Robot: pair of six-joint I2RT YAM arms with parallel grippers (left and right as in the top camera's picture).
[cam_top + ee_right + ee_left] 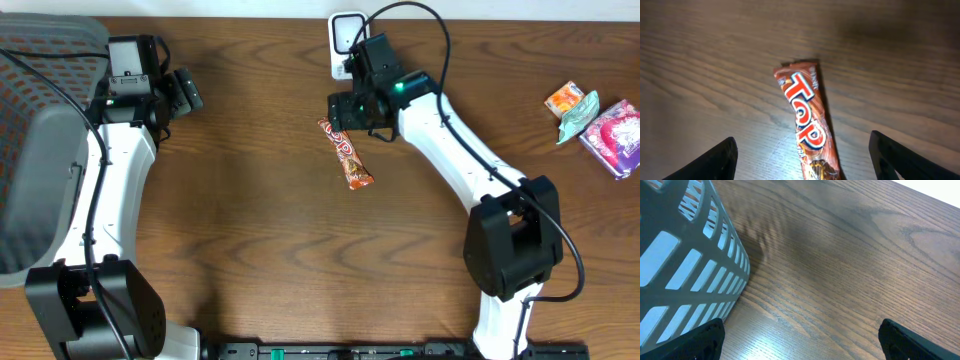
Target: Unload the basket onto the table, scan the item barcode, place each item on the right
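The item, a brown-and-red "TOP" snack bar (346, 155), lies flat on the wooden table, slanting down to the right. No barcode shows on its upper face. My right gripper (342, 118) hovers over the bar's far end. In the right wrist view the bar (807, 120) runs between the two dark fingers, and my right gripper (802, 160) is open, with both fingers well apart from the wrapper. A white scanner (347, 35) stands at the table's back edge, just behind the right wrist. At the far left my left gripper (190, 90) (800, 340) is open over bare wood.
A grey slotted basket (40, 150) (685, 255) fills the left side, close beside the left gripper. At the far right lie an orange packet (565, 98), a green packet (578, 118) and a pink packet (617, 138).
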